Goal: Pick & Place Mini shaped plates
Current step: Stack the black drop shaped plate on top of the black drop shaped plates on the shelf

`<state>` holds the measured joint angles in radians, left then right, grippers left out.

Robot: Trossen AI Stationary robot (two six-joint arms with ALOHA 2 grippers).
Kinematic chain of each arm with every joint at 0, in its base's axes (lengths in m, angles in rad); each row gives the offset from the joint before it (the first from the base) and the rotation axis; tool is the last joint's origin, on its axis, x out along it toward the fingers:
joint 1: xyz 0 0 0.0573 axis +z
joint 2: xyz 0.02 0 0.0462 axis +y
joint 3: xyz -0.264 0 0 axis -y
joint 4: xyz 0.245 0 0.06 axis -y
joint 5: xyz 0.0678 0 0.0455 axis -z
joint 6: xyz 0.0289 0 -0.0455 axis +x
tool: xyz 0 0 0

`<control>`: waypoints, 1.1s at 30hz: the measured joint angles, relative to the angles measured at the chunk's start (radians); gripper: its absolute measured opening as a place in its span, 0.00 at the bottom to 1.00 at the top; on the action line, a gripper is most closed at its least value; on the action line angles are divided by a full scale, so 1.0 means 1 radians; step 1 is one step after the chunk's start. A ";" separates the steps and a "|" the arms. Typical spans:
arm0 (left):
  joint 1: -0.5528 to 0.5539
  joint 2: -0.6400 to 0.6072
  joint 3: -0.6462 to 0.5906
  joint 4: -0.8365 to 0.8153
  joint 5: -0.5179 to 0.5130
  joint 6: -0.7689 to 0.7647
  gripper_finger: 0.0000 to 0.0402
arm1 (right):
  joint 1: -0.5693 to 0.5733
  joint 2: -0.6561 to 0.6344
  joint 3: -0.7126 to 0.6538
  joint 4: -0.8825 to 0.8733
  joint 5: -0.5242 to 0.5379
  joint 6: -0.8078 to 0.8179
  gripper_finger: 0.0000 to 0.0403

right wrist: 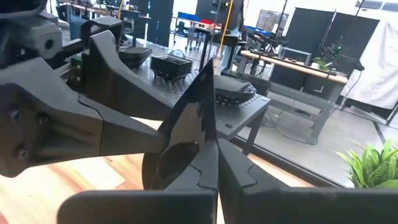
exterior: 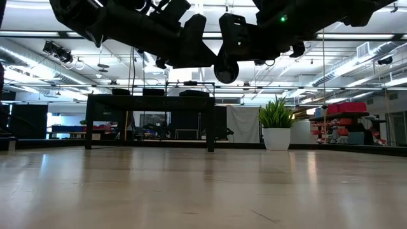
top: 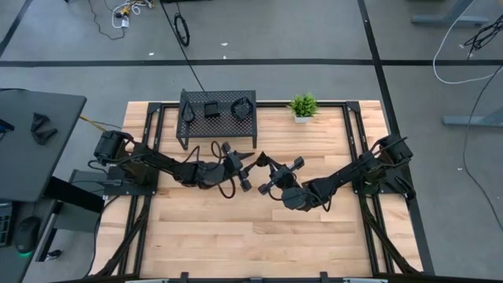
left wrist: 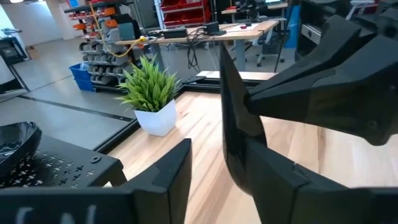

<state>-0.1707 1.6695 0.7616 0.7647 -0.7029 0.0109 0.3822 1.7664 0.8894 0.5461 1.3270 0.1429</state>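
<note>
At frame centre, both grippers are meeting over one glossy plate. The right gripper is pinching its edge; the left gripper is blocking the rest, its grip impossible to judge.

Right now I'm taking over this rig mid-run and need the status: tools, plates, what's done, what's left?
Right tool: shut on one mini plate, held on edge in the air above the middle of the table.
Left tool: open, a finger on either side of that same plate; it looks like a handover.
Other plates: three groups on top of the rack.
Done: no plate shows on the table yet.
Left: finish this pass, set the plate down, then work through the rack.
</note>
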 joint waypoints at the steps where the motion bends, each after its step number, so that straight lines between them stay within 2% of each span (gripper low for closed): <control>1: 0.000 0.000 0.000 0.000 0.000 0.000 0.36 | 0.000 0.000 0.000 0.001 0.000 -0.001 0.00; 10: 0.000 0.000 0.000 0.000 0.000 0.001 0.14 | 0.000 0.000 0.000 0.015 -0.046 -0.003 0.00; 18: 0.004 -0.001 0.000 -0.002 -0.003 0.002 0.02 | -0.006 0.000 0.000 0.045 -0.090 -0.021 0.01; 23: 0.004 -0.001 0.000 -0.016 -0.029 0.002 0.02 | -0.010 0.000 0.000 0.042 -0.111 -0.059 0.06; 28: 0.000 -0.001 0.000 -0.052 -0.088 0.003 0.01 | 0.033 -0.017 0.000 0.039 -0.106 -0.140 0.15; 33: -0.014 -0.051 0.000 -0.143 -0.113 -0.021 0.01 | 0.102 -0.033 0.000 0.036 -0.034 -0.299 0.23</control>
<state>-0.1846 1.6183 0.7612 0.6212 -0.8157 -0.0099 0.4839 1.7332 0.8894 0.5819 1.2934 -0.1562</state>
